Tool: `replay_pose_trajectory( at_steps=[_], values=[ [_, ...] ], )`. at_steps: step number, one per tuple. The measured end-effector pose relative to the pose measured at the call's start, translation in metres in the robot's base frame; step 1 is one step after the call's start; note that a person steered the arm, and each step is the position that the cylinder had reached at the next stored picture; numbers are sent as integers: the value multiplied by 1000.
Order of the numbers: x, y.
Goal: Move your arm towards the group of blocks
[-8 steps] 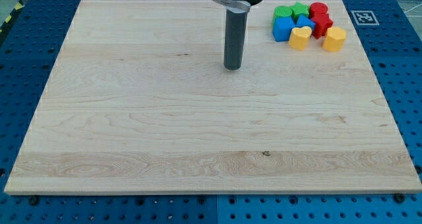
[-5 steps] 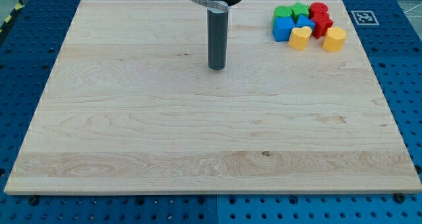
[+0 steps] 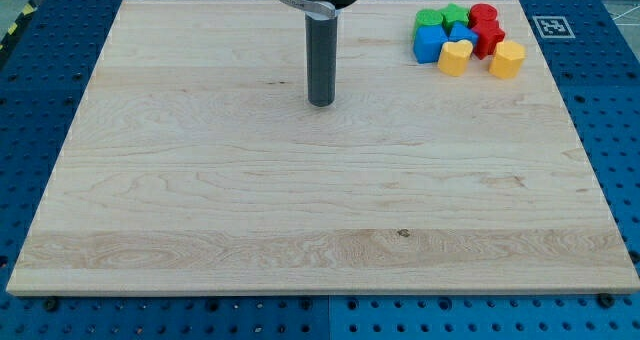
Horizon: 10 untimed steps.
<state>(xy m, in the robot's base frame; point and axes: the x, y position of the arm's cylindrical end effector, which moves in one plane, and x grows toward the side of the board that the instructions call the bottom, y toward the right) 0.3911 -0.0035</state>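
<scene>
A tight group of blocks sits at the view's top right of the wooden board (image 3: 300,210): a blue block (image 3: 430,44), a yellow heart-shaped block (image 3: 455,57), a yellow block (image 3: 507,58), a red block (image 3: 487,38), a red cylinder (image 3: 483,15), a green block (image 3: 431,19), a green star-like block (image 3: 456,16) and a small blue block (image 3: 461,31). My tip (image 3: 321,103) rests on the board left of the group, about a hundred pixels from the blue block, touching no block.
A black-and-white marker tag (image 3: 552,26) sits off the board's top right corner. The board lies on a blue perforated table (image 3: 30,130).
My tip has slid toward the view's left, away from the group of blocks, slowing between the last two frames. The blocks have not moved.
</scene>
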Motion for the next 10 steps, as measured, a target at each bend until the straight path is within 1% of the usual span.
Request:
replay_pose_trajectory(
  at_steps=[1, 2, 3, 4, 5, 6, 8, 9, 10],
  values=[
    [0, 0],
    [-54, 2],
    [-94, 3],
    [-96, 7],
    [-119, 92],
    [-119, 93],
    [-169, 94],
    [-173, 149],
    [-174, 182]
  ],
)
